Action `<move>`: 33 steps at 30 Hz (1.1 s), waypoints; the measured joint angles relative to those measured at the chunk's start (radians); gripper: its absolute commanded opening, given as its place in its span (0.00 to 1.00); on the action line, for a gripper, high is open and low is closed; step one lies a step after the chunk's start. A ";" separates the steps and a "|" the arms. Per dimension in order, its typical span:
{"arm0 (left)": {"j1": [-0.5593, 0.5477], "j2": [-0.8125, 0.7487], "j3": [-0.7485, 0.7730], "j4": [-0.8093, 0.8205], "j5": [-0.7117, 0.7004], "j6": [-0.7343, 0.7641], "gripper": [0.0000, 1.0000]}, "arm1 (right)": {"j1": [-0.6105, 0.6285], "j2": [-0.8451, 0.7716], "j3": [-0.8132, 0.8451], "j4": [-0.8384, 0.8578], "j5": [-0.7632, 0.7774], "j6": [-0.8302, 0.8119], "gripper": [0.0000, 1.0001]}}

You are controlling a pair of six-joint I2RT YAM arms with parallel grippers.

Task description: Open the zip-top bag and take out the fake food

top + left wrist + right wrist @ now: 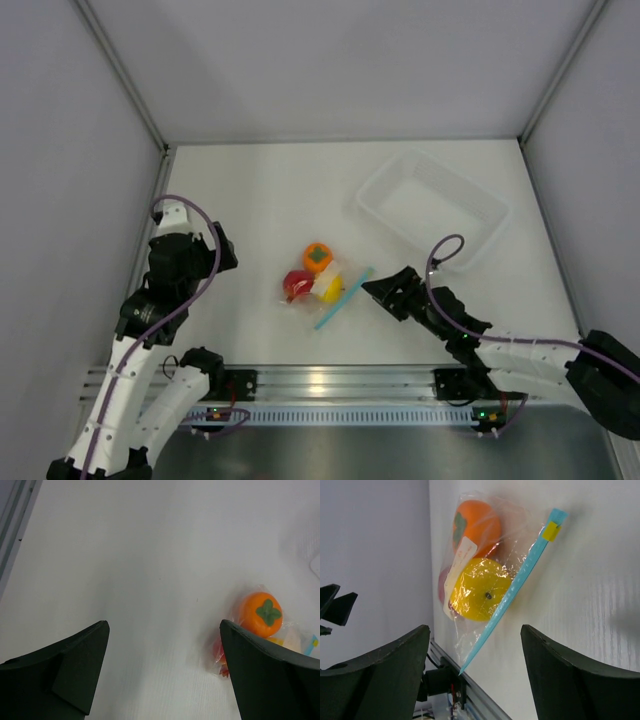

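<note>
Right claw (475, 630) faces zip-top bag (510, 540); only wrist view shows yellow slider (550, 530).

Both arms wore white shells with black joints: left arm (125, 375), right arm (520, 352). A thin purple cable (216, 255) looped along each one. The fingers (75, 675) were matte black, broad, wedge-shaped slabs with blunt tips.

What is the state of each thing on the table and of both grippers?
Small crinkly clear plastic zip-top bag: lying flat, blue zip strip seemingly shut.
Round toy fruits, orange, red, yellow: all inside the bag.
Large rigid clear rectangular tray: upright, empty.
Left gripper: open, empty.
Right gripper: open, empty, near the zip strip.
</note>
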 measured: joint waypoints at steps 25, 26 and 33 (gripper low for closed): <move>0.000 0.023 -0.007 0.021 0.077 0.005 0.99 | 0.045 0.995 0.101 0.843 0.014 0.179 0.46; 0.000 0.028 -0.007 0.023 0.079 0.005 0.99 | 0.045 0.996 0.104 0.843 0.013 0.175 0.47; -0.001 0.048 -0.011 0.028 0.096 0.006 0.99 | 0.047 0.998 0.140 0.838 -0.002 0.085 0.50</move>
